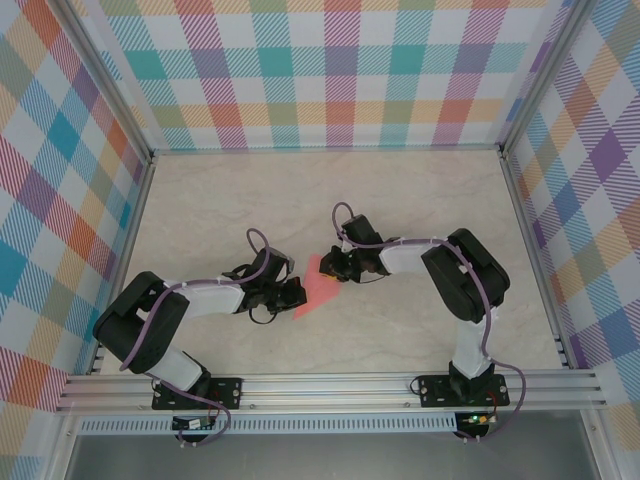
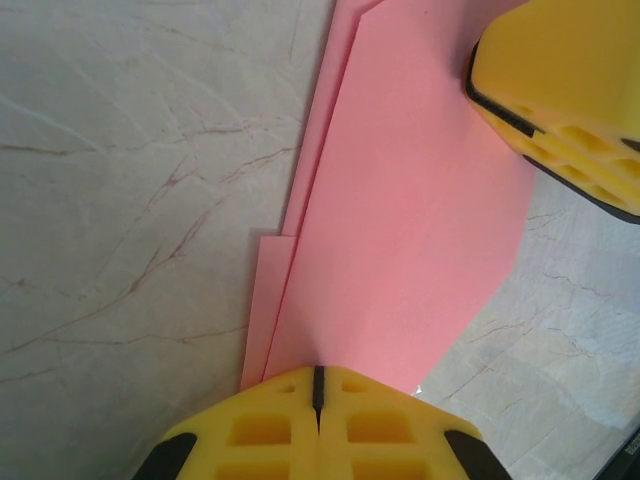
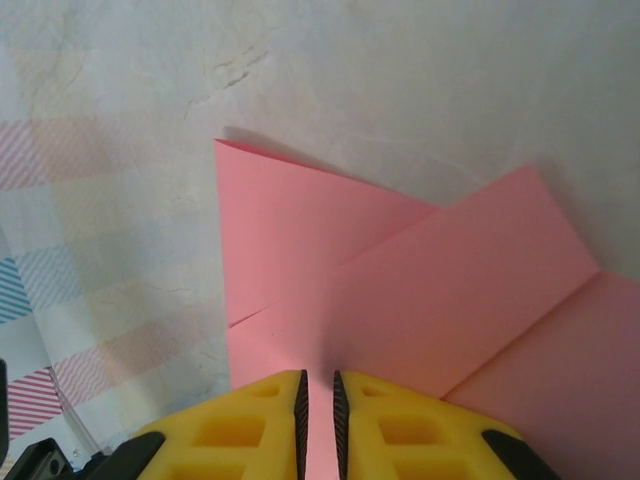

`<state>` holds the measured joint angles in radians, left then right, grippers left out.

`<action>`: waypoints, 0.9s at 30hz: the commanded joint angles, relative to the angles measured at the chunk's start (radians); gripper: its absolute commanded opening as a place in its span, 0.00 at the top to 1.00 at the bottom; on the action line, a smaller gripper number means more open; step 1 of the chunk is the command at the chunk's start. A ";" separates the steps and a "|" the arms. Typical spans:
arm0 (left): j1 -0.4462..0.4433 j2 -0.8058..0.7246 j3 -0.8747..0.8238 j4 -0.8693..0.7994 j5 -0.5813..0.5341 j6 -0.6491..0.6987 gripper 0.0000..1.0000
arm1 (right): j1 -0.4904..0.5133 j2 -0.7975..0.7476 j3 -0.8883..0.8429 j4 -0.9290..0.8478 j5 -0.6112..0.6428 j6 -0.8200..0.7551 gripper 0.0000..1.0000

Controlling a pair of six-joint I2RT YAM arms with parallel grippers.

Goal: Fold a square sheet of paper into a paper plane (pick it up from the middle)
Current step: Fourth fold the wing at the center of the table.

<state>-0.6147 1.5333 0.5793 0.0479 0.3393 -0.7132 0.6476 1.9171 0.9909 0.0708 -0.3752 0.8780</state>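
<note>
Top view: the two arms are meeting near the middle of the table, and the plane is lying between the left gripper and the right gripper.
Left wrist view: the left jaws are pressing fully together on the plane's narrow end. One yellow finger of the right gripper is sitting over the far corner (the top view is too small to show this).
Right wrist view: the right jaws are standing only a slit apart. Pink paper is showing beneath the slit, but they are not gripping the plane.
Material: the plane is showing smooth salmon-pink layers, straight creases and sharp corners. The table is looking like pale stone with thin brown veins.
Room: the plane is lying well apart from the checked walls, with open table spreading on every side.
</note>
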 commanded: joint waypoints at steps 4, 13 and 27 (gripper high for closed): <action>-0.003 -0.058 -0.020 -0.256 -0.050 0.018 0.96 | 0.000 0.044 -0.039 -0.040 0.068 0.016 0.85; 0.021 -0.188 0.113 -0.256 0.049 -0.051 0.83 | 0.000 0.048 -0.069 -0.030 0.067 0.022 0.86; 0.022 0.015 -0.036 0.020 0.106 -0.215 0.80 | 0.000 0.059 -0.075 -0.034 0.065 0.022 0.85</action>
<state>-0.6006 1.5375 0.5957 0.0452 0.4473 -0.8959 0.6479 1.9179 0.9642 0.1162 -0.3790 0.9047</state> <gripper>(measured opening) 0.196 0.147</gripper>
